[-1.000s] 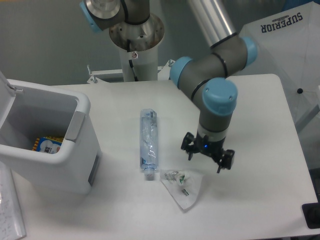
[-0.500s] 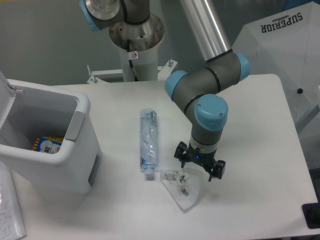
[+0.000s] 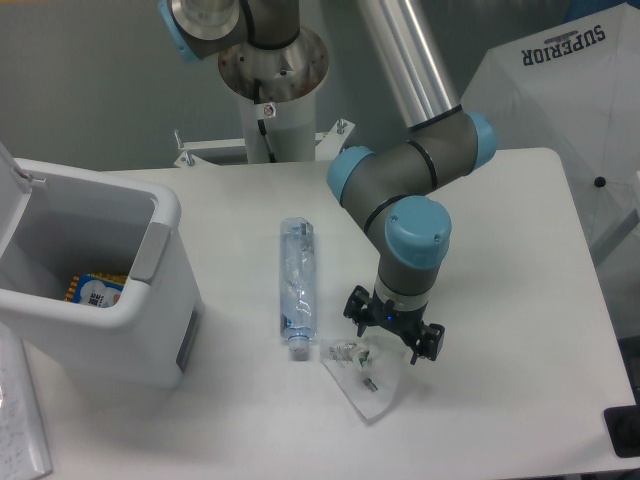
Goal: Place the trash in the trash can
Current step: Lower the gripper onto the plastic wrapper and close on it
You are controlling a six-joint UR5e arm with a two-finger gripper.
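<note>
The crushed clear plastic bottle point(image 3: 297, 289) lies lengthwise on the white table, its white cap toward the front. The crumpled clear wrapper with green specks point(image 3: 366, 375) lies to the bottle's front right. My gripper point(image 3: 391, 331) is open and empty, its fingers spread wide, hovering just above the wrapper's far edge. The white trash can point(image 3: 150, 310) stands at the left with its lid raised; a blue and yellow item lies inside.
The arm's white base column point(image 3: 272, 95) rises at the back of the table point(image 3: 500, 260). A white folded thing marked SUPERIOR point(image 3: 570, 70) stands past the table's right edge. Paper point(image 3: 20, 420) lies at the front left corner.
The gripper has moved left and toward the front, from right of the wrapper to just over its far edge. The bottle, wrapper and trash can have not moved.
</note>
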